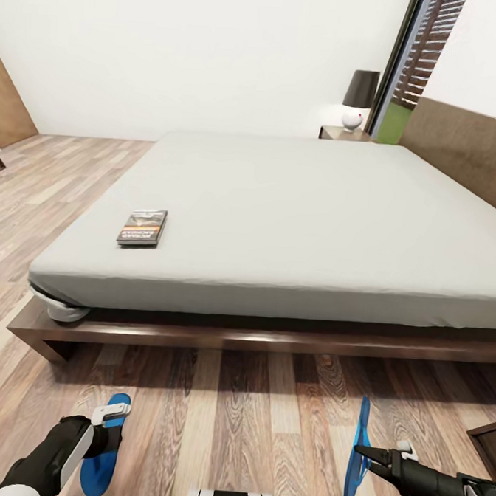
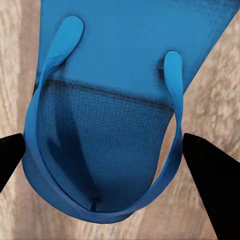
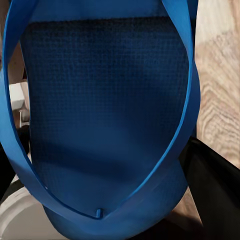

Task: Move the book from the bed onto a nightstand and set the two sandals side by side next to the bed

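Above the plank floor (image 1: 229, 417), the left gripper (image 1: 110, 425) holds one sandal (image 1: 104, 460), jaws on the strap's sides; the right gripper (image 1: 361, 453) pinches the other sandal (image 1: 357, 448) edge-up.

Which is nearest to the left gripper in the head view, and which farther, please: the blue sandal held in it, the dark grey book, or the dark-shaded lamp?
1. Blue sandal, held in the left gripper.
2. Dark grey book, on the bed's near left corner.
3. Dark-shaded lamp, beyond the bed, far right.

Left arm: low at the head view's left, gripper (image 1: 108, 425) jaws gripping a sandal's strap.
Right arm: reaches inward, gripper (image 1: 361, 453) jaws clamped.
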Motion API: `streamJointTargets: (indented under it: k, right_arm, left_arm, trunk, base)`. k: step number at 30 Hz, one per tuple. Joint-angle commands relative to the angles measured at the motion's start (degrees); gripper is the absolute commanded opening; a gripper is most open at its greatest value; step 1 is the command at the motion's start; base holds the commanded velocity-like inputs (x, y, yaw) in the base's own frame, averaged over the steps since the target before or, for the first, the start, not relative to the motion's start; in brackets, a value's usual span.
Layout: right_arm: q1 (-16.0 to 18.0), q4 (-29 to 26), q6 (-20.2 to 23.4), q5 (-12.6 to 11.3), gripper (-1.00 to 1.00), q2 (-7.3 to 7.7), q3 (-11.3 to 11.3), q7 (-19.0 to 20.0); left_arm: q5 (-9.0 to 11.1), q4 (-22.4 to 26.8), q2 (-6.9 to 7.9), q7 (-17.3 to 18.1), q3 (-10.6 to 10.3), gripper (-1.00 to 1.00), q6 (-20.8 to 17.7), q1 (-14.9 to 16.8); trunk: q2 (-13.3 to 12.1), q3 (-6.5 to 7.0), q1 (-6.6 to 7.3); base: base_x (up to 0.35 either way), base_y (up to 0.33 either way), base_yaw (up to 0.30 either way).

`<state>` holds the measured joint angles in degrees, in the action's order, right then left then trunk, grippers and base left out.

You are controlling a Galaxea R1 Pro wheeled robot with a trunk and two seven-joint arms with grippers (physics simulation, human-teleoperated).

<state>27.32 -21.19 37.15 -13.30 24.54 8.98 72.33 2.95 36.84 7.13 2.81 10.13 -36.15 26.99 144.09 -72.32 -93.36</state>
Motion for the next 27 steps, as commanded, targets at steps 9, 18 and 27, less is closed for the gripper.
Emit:
streamJointTargets:
  k: [9, 18, 27]
  right_arm:
    - [0.02, -0.47, 0.56, -0.15, -1.00, -0.11, 0.05, -0.03]
    - [0.02, -0.50, 0.55, -0.07, -1.00, -0.11, 0.04, -0.17]
    - [0.02, -0.44, 0.54, -0.06, -1.00, -0.11, 0.04, -0.17]
  left_arm:
    - [0.33, 0.08, -0.01, 0.09, 0.16, -1.00, -0.32, 0.01]
    - [0.33, 0.08, -0.01, 0.09, 0.16, -1.00, -0.32, 0.00]
    - [0.32, 0.08, 0.00, 0.09, 0.19, -1.00, -0.32, 0.01]
  trunk:
    - [0.14, -2.04, -0.22]
    - [0.26, -4.04, -0.45]
    - [0.31, -4.92, -0.55]
  base:
    - [0.000, 0.000, 0.000]
    - [0.000, 0.000, 0.000]
    - [0.000, 0.000, 0.000]
